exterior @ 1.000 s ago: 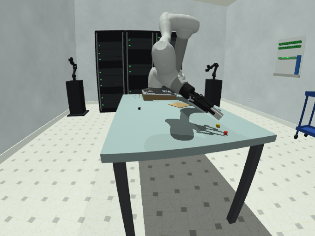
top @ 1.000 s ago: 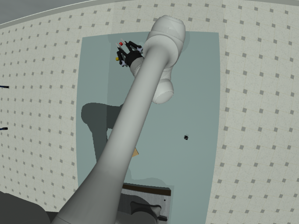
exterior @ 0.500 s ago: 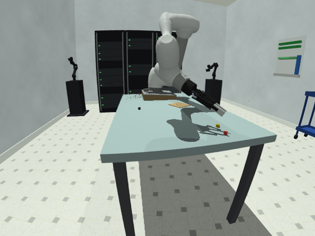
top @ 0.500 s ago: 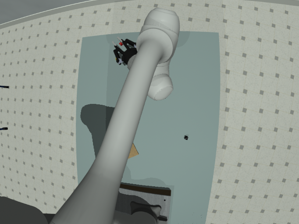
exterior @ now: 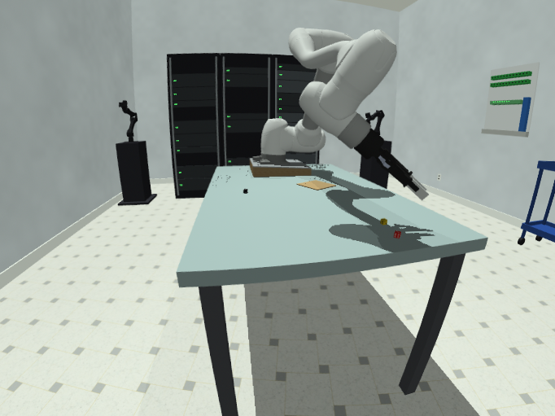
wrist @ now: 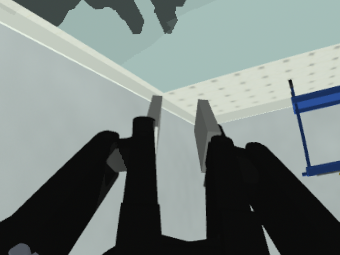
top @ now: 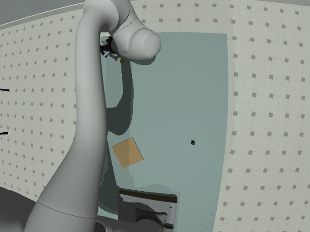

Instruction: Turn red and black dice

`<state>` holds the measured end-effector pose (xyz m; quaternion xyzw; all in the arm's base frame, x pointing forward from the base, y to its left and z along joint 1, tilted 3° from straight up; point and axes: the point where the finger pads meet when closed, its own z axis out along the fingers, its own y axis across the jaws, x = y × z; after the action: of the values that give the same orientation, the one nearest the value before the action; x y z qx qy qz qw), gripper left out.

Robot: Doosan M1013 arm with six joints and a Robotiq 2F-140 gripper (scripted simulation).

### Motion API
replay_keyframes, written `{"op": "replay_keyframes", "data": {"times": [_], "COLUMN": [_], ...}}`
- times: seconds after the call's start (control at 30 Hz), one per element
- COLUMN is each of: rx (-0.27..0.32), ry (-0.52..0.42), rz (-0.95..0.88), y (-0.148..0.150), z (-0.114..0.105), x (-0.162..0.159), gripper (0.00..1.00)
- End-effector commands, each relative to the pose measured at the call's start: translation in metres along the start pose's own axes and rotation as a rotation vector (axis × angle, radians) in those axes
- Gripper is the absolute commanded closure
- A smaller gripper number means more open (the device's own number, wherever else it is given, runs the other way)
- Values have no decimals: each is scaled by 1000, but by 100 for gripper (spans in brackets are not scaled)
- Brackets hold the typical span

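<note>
The red die point(exterior: 397, 234) lies on the table near its far end, in the arm's shadow; in the top view the arm hides it. The yellow die point(top: 121, 61) point(exterior: 383, 221) lies close by it. The black die point(top: 192, 142) point(exterior: 245, 190) lies alone on the other side of the table. The tan square mat point(top: 127, 153) point(exterior: 316, 185) lies nearer the arm's base, with no die on it. The top numbers are too small to read. My gripper point(exterior: 421, 194) point(wrist: 178, 113) is open with a narrow gap, empty, tilted and above the table, away from the dice.
The arm's base stands on a raised block point(top: 147, 195) point(exterior: 281, 171) at one end of the table point(top: 178, 92) point(exterior: 259, 230). A blue cart point(exterior: 541, 227) point(wrist: 320, 102) stands on the floor beyond the table's side.
</note>
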<state>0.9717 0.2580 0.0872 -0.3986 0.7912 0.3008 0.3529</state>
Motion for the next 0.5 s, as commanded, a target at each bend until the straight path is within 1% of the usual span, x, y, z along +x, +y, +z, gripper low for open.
{"op": "replay_keyframes", "data": {"times": [0.0, 0.07, 0.13, 0.17, 0.2, 0.27, 0.3, 0.33, 0.43, 0.47], "rx": [-90, -99, -106, -106, -103, -103, -100, -80, -49, -29], "ry": [147, 191, 272, 275, 336, 336, 360, 443, 522, 560], "rz": [20, 26, 38, 39, 50, 50, 54, 72, 90, 101], "y": [10, 10, 9, 9, 7, 7, 6, 0, -8, -13], "z": [12, 14, 15, 15, 14, 14, 14, 10, 5, 2], "x": [-5, -4, -2, -2, 0, 0, 1, 3, 5, 5], "gripper": [73, 73, 73, 73, 73, 73, 73, 73, 73, 73]}}
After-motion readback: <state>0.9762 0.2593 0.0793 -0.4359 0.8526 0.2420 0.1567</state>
